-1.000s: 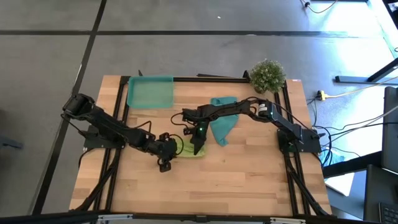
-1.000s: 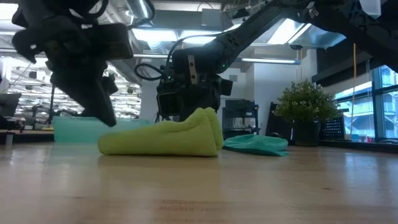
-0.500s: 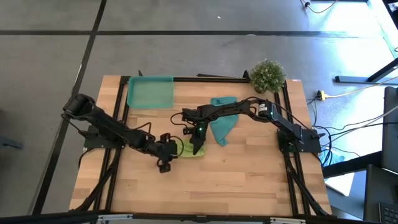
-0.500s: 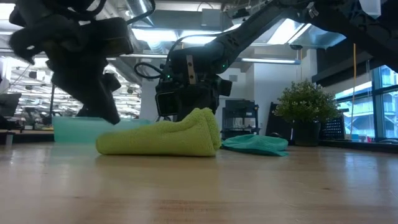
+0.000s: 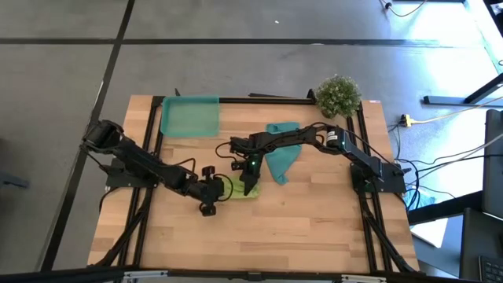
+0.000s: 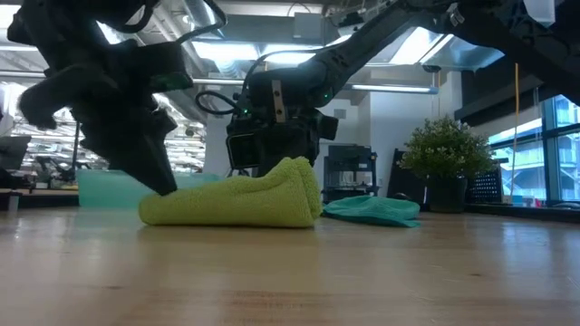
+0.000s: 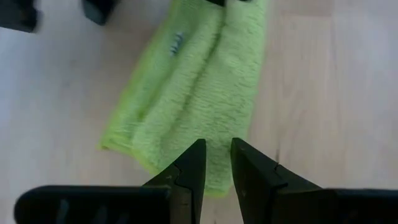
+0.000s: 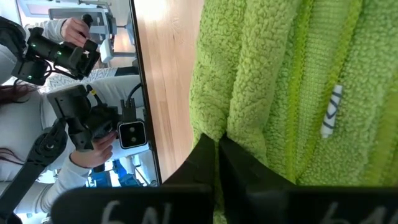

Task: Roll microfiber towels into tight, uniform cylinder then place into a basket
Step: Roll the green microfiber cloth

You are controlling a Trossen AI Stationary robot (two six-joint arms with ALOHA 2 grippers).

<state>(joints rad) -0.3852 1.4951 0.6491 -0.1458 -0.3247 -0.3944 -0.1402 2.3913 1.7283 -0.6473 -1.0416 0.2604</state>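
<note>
A wooden table (image 5: 314,220) stands on a grey floor (image 5: 236,63) marked with dark lines. A potted plant (image 5: 339,95) sits at its far corner. Tall windows (image 6: 557,145) let in daylight, and ceiling lights (image 6: 231,45) glow overhead.

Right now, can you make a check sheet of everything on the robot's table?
Surface: wooden table, bare near the front.
Job's things: lime-green towel loosely rolled mid-table; teal towel lying crumpled beside it; basket at the back left corner, nothing seen inside.
Clutter: potted plant at the back right corner.
Grippers: left gripper at one end of the lime-green towel, fingers slightly apart; right gripper at the opposite end, fingers pinched on a fold.
Cables: leads on the floor to the right of the table.
Surroundings: person's hands holding controllers beyond the table.
</note>
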